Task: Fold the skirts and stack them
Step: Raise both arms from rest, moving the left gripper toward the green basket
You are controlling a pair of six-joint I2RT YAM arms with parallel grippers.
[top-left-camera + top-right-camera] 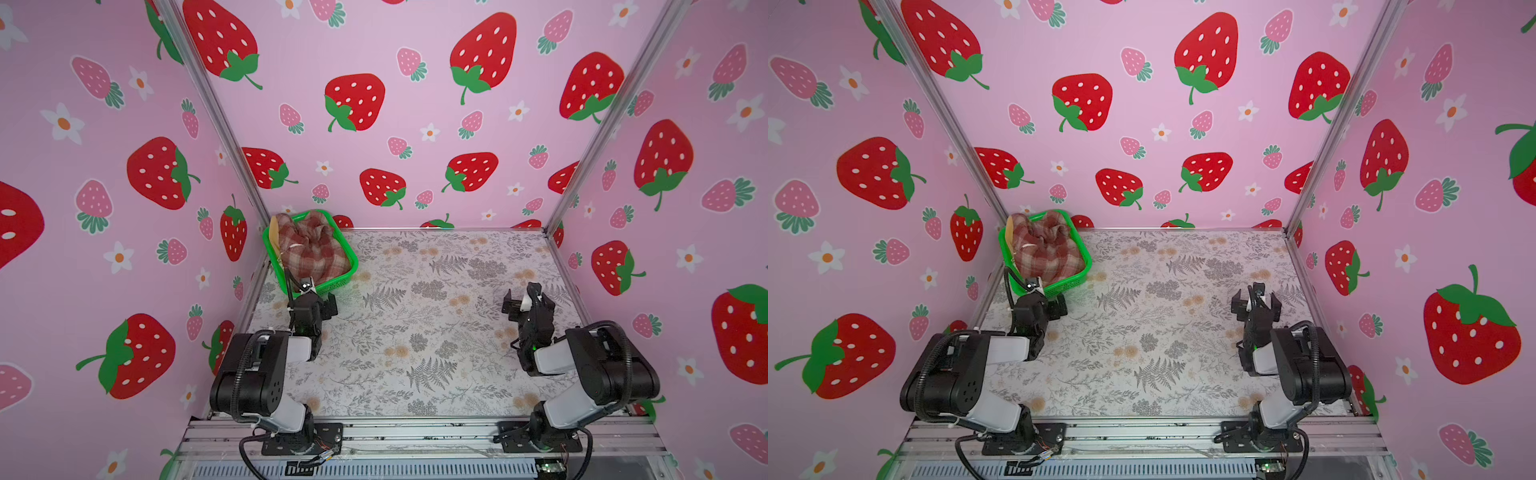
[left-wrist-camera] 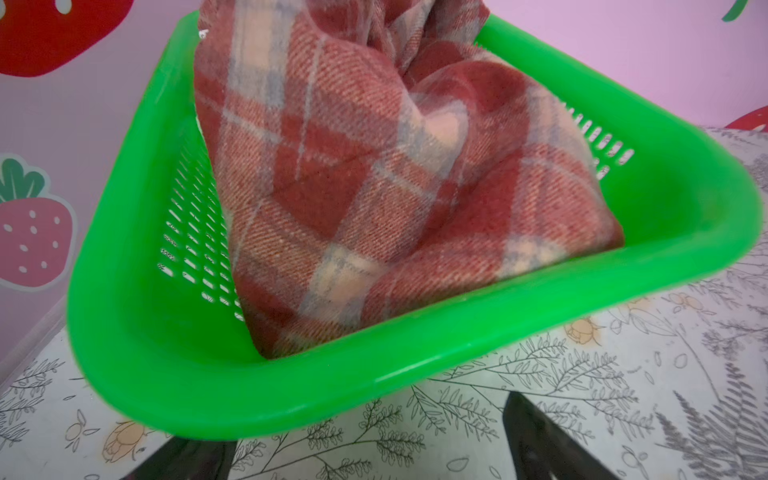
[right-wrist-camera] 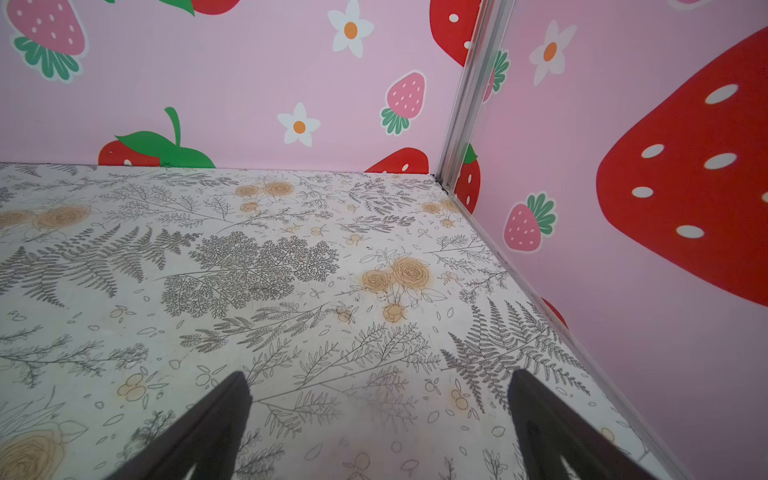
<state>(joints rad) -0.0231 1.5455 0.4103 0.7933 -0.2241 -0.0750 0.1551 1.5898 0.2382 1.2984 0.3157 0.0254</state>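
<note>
A crumpled red-brown and cream plaid skirt (image 1: pixel 309 247) (image 1: pixel 1044 247) fills the green basket (image 1: pixel 351 259) (image 1: pixel 1086 257) at the table's back left corner. A strip of mustard-yellow skirt (image 1: pixel 273 232) (image 1: pixel 1009 228) shows at the basket's left edge, under the plaid one. My left gripper (image 1: pixel 312 293) (image 1: pixel 1044 297) is open, low over the table just in front of the basket. In the left wrist view the plaid skirt (image 2: pixel 374 187) lies close ahead, and the basket rim (image 2: pixel 415 374) covers one fingertip of the left gripper (image 2: pixel 365 432). My right gripper (image 1: pixel 525 297) (image 1: pixel 1257 301) (image 3: pixel 380 376) stands open and empty over the table's right side.
The floral-patterned table (image 1: pixel 415 332) is walled by pink strawberry panels at the back and on both sides. A metal corner post (image 3: pixel 461 104) stands ahead of the right gripper. Both arm bases sit on the aluminium rail (image 1: pixel 415 432) at the front edge.
</note>
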